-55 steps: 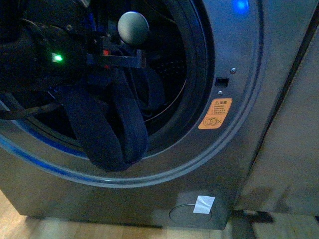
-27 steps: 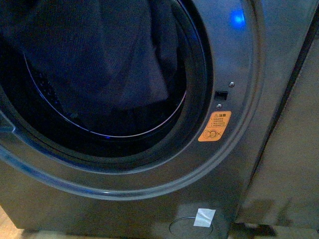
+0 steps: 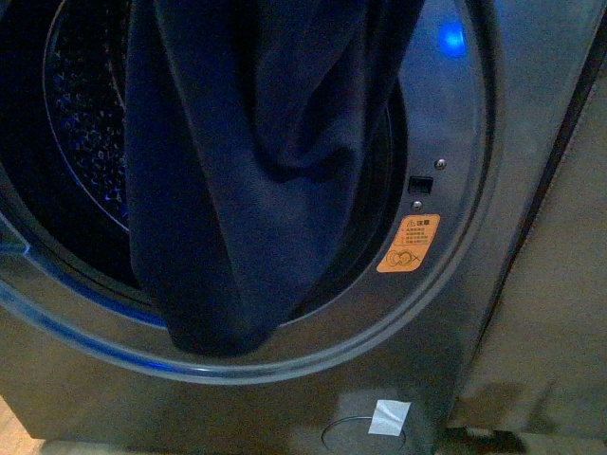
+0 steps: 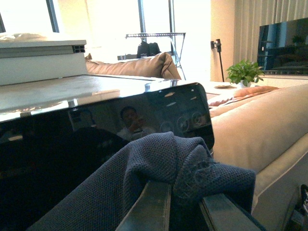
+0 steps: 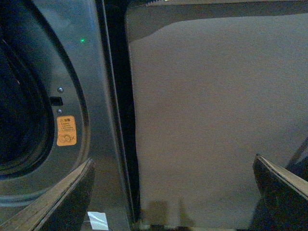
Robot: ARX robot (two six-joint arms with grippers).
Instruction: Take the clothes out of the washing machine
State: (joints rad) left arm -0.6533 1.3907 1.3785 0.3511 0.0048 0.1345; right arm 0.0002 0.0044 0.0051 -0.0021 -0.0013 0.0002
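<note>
The clothes [image 3: 247,171], dark navy limp fabric, hang from above the picture down over the round porthole of the grey washing machine [image 3: 446,313], their lower end draped over the door rim. The perforated steel drum [image 3: 85,142] shows behind them at the left. In the left wrist view my left gripper [image 4: 185,207] is shut on the clothes [image 4: 159,163], held high in front of the machine's glossy control panel. My right gripper [image 5: 175,187] is open and empty, facing the machine's right edge [image 5: 101,120] and a beige panel [image 5: 216,120]. Neither gripper shows in the front view.
An orange warning sticker [image 3: 408,244] sits right of the porthole, also in the right wrist view [image 5: 66,130]. A blue light [image 3: 452,38] glows above it. A white tag [image 3: 389,415] marks the base. A beige sofa [image 4: 260,125] stands right of the machine.
The clothes have been drawn up and out of the drum and now hang in front of the porthole, covering most of it. The left arm, seen inside the drum a second ago, has left the front view.
</note>
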